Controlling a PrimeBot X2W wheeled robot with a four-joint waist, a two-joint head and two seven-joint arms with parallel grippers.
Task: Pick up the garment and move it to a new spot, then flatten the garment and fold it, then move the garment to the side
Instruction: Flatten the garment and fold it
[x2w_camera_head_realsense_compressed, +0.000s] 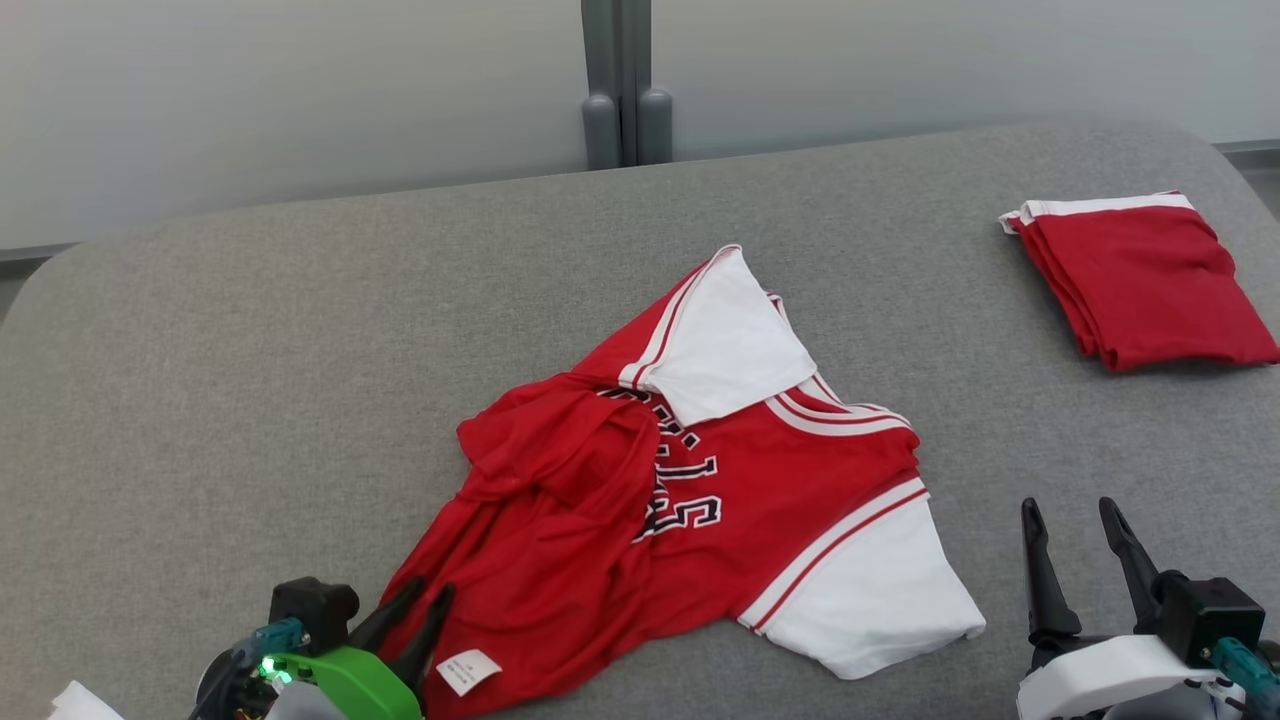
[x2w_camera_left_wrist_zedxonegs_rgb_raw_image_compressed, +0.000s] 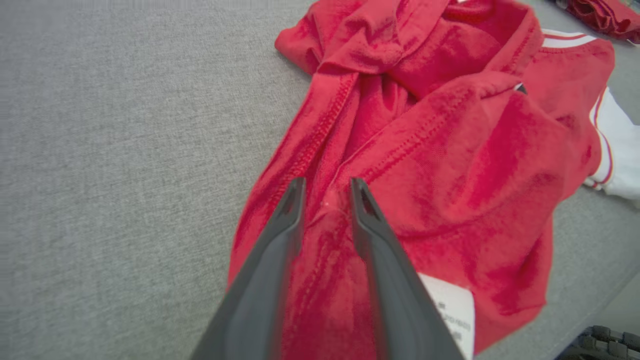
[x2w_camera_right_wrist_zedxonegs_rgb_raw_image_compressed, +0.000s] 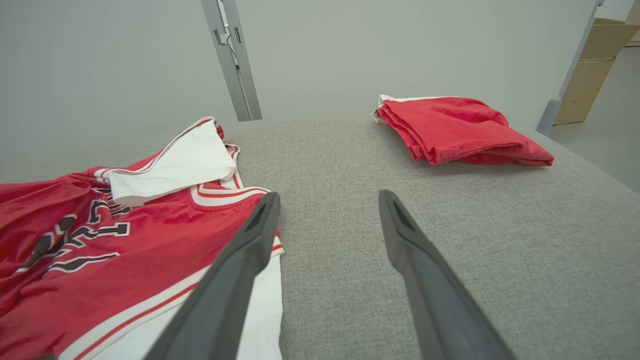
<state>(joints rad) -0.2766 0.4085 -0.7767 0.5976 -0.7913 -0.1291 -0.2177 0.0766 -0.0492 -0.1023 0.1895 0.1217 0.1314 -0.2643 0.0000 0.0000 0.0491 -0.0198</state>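
Head view: garment crumpled mid-table, red body bunched toward robot. Left gripper at near hem by label. Right gripper off cloth, fingers apart.

Left wrist view: fingers close together, ridge of red fabric between them. You cannot tell whether it is truly clamped.

Right wrist view: fingers wide over bare table, just beside white sleeve.

Expect light, limp, probably slippery cloth. Take hold at stitched hem, not loose folds.

My left gripper, two long dark fingers, green housing, lit green lamp, my right gripper, matching dark fingers, white shell, black block, teal plug
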